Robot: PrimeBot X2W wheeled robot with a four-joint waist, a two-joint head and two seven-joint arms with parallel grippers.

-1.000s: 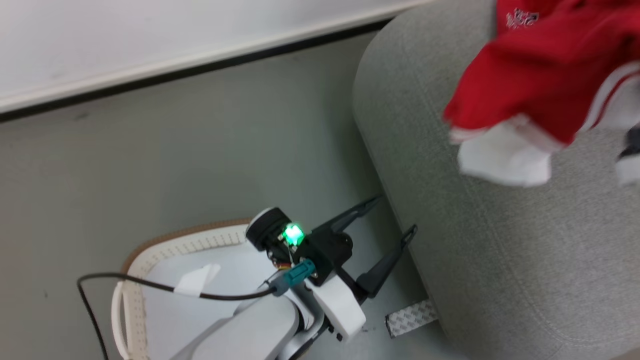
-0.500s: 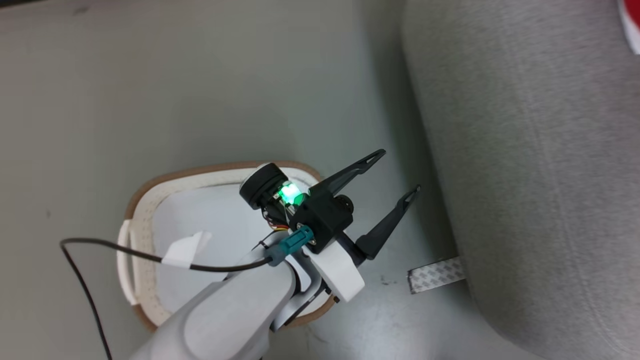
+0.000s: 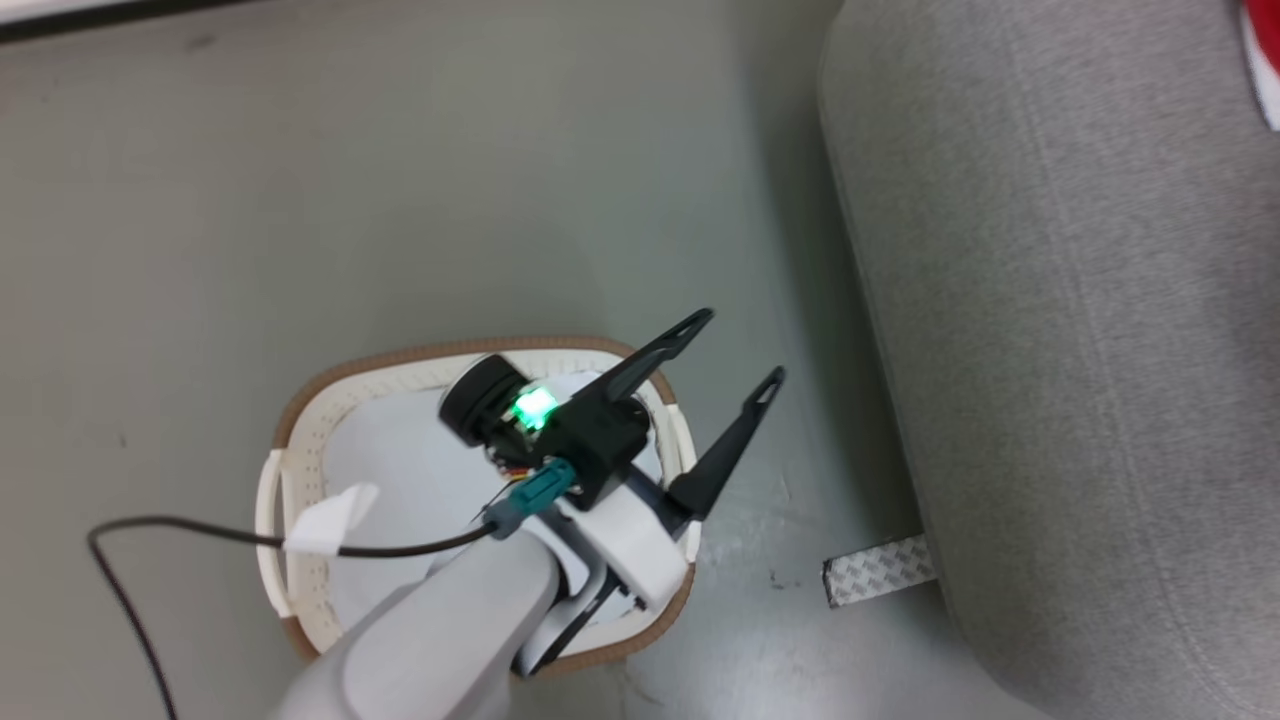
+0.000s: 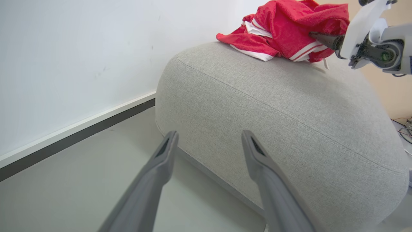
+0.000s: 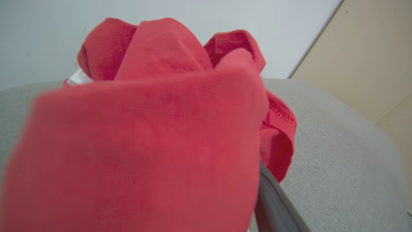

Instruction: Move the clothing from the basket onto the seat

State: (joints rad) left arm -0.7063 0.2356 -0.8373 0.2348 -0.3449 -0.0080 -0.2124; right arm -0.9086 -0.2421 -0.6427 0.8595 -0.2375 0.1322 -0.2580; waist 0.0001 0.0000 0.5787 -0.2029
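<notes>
Left fingers (image 3: 722, 455) spread wide and empty, just past the rim of the basket (image 3: 400, 358), its inside pale white. Right fingers (image 5: 273, 196) pressed into the red clothing (image 4: 283, 29); they are open, but just how wide cannot be told. Clothing lies heaped on the grey seat (image 4: 273, 106).

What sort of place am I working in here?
Likely a test room staged as a living space: a light grey sofa, a laundry basket on bare grey floor, and a plain white wall with dark skirting.
</notes>
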